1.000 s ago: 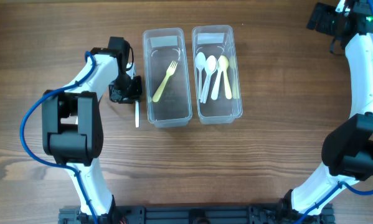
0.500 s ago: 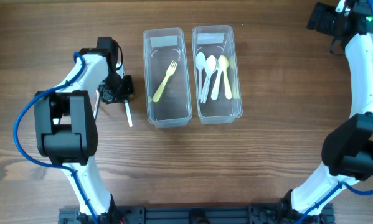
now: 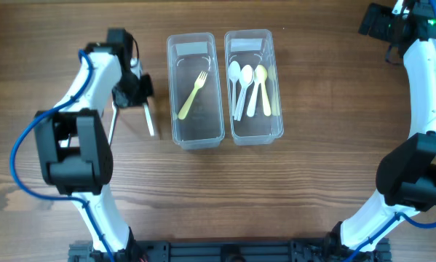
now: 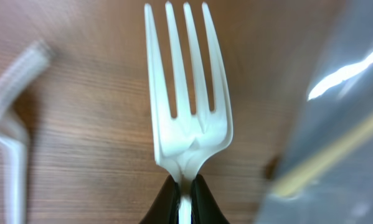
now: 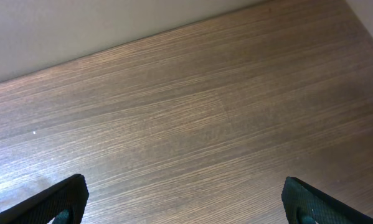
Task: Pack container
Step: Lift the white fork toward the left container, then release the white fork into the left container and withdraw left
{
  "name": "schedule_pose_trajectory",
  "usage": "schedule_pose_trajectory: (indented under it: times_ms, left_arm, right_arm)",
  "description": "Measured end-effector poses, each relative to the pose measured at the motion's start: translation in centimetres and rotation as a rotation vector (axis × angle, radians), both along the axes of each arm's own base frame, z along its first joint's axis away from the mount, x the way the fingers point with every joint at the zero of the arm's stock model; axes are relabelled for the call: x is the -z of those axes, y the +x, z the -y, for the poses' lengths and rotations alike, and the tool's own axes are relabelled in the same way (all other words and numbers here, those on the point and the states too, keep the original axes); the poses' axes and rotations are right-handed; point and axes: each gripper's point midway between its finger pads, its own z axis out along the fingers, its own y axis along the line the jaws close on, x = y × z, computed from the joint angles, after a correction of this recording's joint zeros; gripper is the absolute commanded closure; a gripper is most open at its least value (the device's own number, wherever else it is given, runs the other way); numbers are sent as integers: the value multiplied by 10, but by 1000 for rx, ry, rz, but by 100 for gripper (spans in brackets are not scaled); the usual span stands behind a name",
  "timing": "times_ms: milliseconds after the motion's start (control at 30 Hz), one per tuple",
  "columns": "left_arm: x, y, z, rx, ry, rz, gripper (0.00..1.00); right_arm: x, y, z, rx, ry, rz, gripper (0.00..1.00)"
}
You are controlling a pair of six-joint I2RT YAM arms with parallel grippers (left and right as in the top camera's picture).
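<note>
left gripper (image 4: 185, 190) – clamped on the white fork (image 4: 186, 106) handle, held just left of the left container (image 3: 196, 140) holding a yellow fork (image 3: 192, 94) | right gripper (image 5: 186, 202) – jaws wide apart over the table (image 5: 192, 112)

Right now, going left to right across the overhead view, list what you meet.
The left claw gripping the white fork → left container holding a yellow fork → right container holding spoons → right arm.

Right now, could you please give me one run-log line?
left gripper: shut on white plastic fork | right gripper: open, empty
</note>
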Motion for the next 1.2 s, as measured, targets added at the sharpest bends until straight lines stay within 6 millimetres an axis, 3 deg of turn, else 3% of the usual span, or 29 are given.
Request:
schedule_pose_trajectory:
  times_ms: [100,200,333,733,1000,1033,1133,1200]
  left_arm:
    - [-53,28,0,-28,-7,151,96]
    - [-100,42,2,-57,-21,273,95]
    - [-137,44,16,-58,-57,360,94]
    - [-138,25,118,143,-144,350,91]
    - [-137,21,130,172,-136,349,86]
    - [-137,21,130,173,-135,349,83]
    - [-137,20,131,174,-134,347,48]
    - [-137,19,132,175,-131,347,38]
  right_arm:
    - [0,0,0,0,0,0,0]
    - [0,0,0,0,0,0,0]
    - [0,0,0,0,0,0,0]
    - [0,0,0,0,0,0,0]
    - [0,0,0,0,0,0,0]
    - [0,0,0,0,0,0,0]
    - [0,0,0,0,0,0,0]
    - [0,0,0,0,0,0,0]
